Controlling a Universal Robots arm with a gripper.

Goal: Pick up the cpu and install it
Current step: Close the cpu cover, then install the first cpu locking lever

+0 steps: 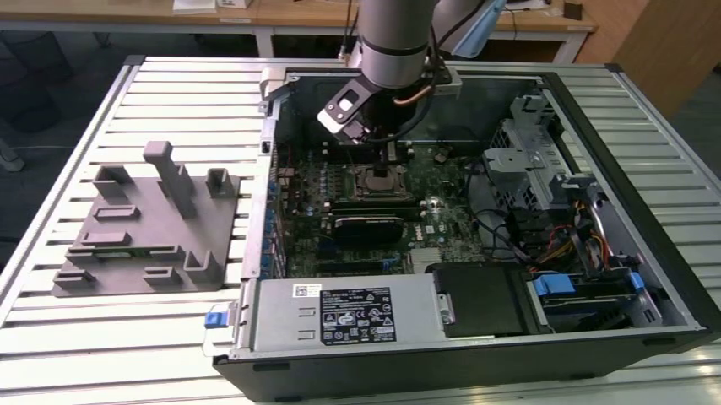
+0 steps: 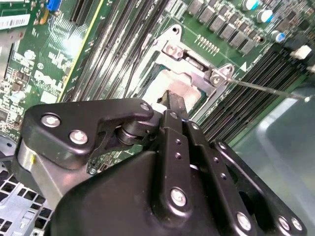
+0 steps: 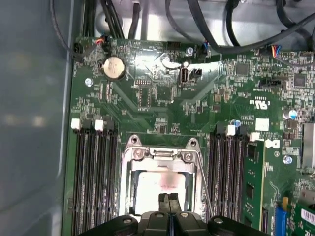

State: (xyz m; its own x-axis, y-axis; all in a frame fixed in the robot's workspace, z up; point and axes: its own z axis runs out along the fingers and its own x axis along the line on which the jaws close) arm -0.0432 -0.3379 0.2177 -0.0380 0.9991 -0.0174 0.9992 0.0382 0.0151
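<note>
The cpu point(image 3: 157, 184) lies flat inside the motherboard socket frame point(image 3: 132, 153), its silvery-white top facing up; it shows in both wrist views, also as cpu point(image 2: 179, 88). My gripper point(image 3: 170, 198) hangs just over the cpu's near edge, its two dark fingertips pressed together with nothing between them. In the second wrist view the gripper point(image 2: 173, 99) points down at the chip. In the exterior view the gripper point(image 1: 389, 159) reaches into the open computer case point(image 1: 664, 278) above the socket point(image 1: 379, 180).
A thin socket lever wire point(image 2: 266, 88) sticks out beside the frame. Memory slots point(image 3: 93, 177) flank the socket on both sides. A grey fixture block point(image 1: 147, 228) sits on the slatted table at the exterior view's left. The power supply point(image 1: 338, 312) and drive cages point(image 1: 541, 169) crowd the case.
</note>
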